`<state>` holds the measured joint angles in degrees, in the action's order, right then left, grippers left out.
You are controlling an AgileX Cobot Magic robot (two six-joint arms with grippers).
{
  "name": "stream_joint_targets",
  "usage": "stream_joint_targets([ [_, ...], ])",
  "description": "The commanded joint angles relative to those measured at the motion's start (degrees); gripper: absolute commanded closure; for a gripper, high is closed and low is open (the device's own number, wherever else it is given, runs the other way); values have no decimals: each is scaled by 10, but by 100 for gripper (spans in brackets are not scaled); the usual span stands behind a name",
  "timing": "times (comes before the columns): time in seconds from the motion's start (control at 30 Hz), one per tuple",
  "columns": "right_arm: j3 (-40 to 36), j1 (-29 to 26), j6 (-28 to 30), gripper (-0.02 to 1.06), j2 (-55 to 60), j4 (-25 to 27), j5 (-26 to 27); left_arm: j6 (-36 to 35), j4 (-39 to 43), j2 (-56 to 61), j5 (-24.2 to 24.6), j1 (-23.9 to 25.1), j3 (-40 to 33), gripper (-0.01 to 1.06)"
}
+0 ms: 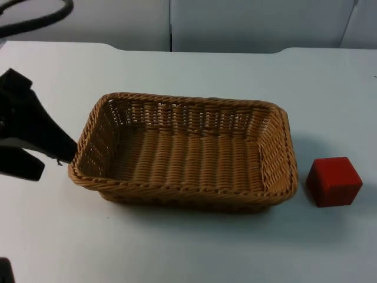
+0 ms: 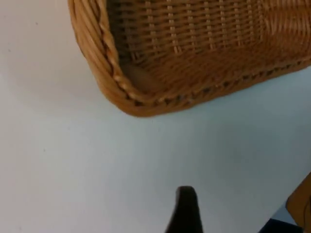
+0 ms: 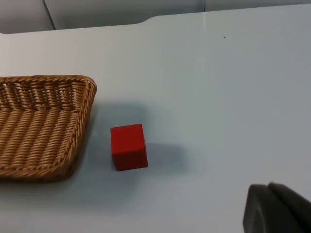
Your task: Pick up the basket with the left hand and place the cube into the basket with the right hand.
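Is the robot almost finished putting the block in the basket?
Not yet. Nothing is done: the woven brown wicker basket sits on the white table with nothing in it, and the red cube lies on the table beside it. The left gripper is at the basket's end, not holding it. The right gripper waits away from the cube. Lifting the basket and dropping in the cube remain.

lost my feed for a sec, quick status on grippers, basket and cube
Left gripper open at the basket's left rim, not gripping. Right gripper off to the cube's side, waiting. Red cube on table right of basket. Nothing in the way.
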<state>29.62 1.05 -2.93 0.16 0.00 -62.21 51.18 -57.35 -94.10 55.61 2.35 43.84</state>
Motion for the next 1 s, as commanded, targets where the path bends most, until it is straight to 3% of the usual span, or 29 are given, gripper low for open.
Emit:
stream_joint_targets([
  [0.0,-3,1,-1,105,-2,0,6,9,0,-31,-18,-15,31,40],
  [0.27,-3,1,-1,105,-2,0,6,9,19,-77,-141,-52,100,40],
  [0.4,-3,1,-1,105,-2,0,6,9,19,-88,-170,-54,124,41],
  [0.97,-3,1,-1,105,-2,0,6,9,21,-224,-195,-54,196,41],
])
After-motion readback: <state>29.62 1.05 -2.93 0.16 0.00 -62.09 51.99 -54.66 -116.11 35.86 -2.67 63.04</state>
